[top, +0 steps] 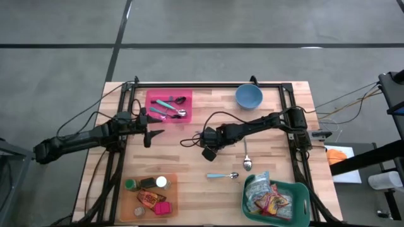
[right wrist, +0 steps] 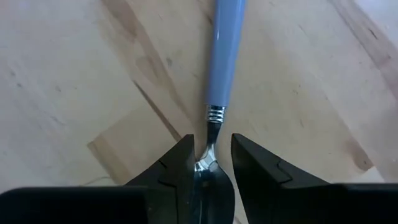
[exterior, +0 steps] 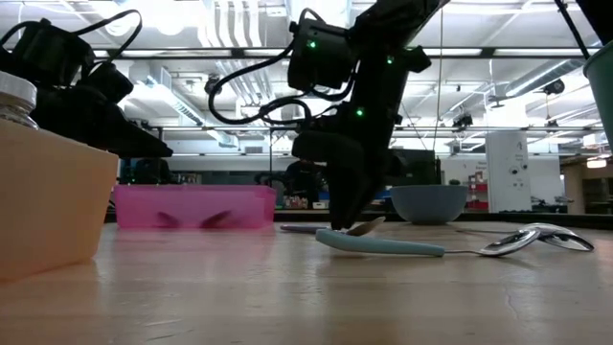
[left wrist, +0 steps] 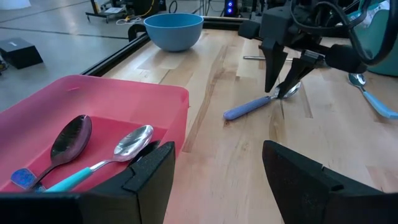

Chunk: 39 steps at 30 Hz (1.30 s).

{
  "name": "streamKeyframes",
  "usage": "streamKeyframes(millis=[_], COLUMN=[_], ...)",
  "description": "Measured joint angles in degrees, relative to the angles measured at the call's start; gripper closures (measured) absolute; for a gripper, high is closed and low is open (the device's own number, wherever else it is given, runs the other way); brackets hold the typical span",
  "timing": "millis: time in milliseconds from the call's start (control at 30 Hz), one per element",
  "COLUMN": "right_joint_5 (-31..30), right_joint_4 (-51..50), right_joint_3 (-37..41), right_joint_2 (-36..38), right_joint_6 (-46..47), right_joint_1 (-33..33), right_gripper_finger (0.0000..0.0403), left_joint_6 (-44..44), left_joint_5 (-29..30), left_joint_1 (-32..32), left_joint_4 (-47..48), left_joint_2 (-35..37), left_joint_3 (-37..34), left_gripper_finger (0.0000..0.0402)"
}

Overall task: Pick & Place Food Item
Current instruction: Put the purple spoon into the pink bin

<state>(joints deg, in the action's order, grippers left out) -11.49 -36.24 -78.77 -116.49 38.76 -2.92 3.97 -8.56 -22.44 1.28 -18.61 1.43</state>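
Observation:
My right gripper [top: 208, 151] stands at the table's middle, pointing steeply down and part open around a blue-handled spoon [left wrist: 249, 109]. Food items show in two places: bottles and packets in the orange tray [top: 170, 203] at the near left, and snack packets in the green basket [top: 297, 192] at the near right. No gripper touches them. At the left, beside the pink tray [top: 151, 98] of cutlery, my left gripper [left wrist: 214, 180] stays open with nothing between its fingers. My right gripper has the spoon's metal neck [right wrist: 210, 134] between its two fingers, right where the bowl begins. The fingers come from above, slanting down, one on each side of the spoon. The bowl end is raised a little, and the handle's free end [left wrist: 229, 114] rests on the table.
A blue bowl [top: 249, 96] stands at the far edge. A teal-handled spoon [top: 222, 176] and a metal spoon [top: 247, 161] lie on the table just near and right of my right gripper. Bare wood lies between the two grippers.

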Motion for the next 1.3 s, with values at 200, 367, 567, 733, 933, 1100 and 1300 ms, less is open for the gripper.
streamKeyframes(millis=[200, 367, 567, 733, 933, 1100, 1300], right_joint_5=[-0.01, -0.06, -0.62, -0.85, -2.35, -2.83, -2.89], right_joint_4=[1.14, 3.41, 7.36, 7.3, 7.03, 6.88, 6.78], right_joint_3=[0.81, 2.55, 5.42, 5.58, 5.46, 5.46, 5.5], right_joint_2=[0.0, 0.01, 0.42, 0.39, 0.26, 0.24, 0.16], right_joint_6=[-1.06, -1.43, -1.41, -1.27, -1.24, -1.27, -1.25], right_joint_1=[-0.02, -0.02, -0.07, -0.07, -0.04, 0.09, 0.13], right_gripper_finger=[0.03, 0.03, 0.03, 0.0306, 0.0371, 0.0385, 0.0385], left_joint_6=[0.0, 0.02, 0.01, 0.0, 0.01, 0.01, 0.0], left_joint_5=[0.01, 0.0, 0.01, 0.0, 0.02, 0.0, 0.01], left_joint_1=[-0.02, -0.02, -0.02, -0.01, -0.02, 0.0, -0.01], left_joint_4=[0.0, 0.0, 0.0, 0.0, 0.0, 0.0, 0.0], left_joint_2=[0.0, 0.0, 0.0, 0.0, 0.0, 0.0, 0.0], left_joint_3=[0.0, 0.0, 0.0, 0.0, 0.0, 0.0, 0.0], left_gripper_finger=[0.0158, 0.0158, 0.0158, 0.0158, 0.0158, 0.0158, 0.0158])
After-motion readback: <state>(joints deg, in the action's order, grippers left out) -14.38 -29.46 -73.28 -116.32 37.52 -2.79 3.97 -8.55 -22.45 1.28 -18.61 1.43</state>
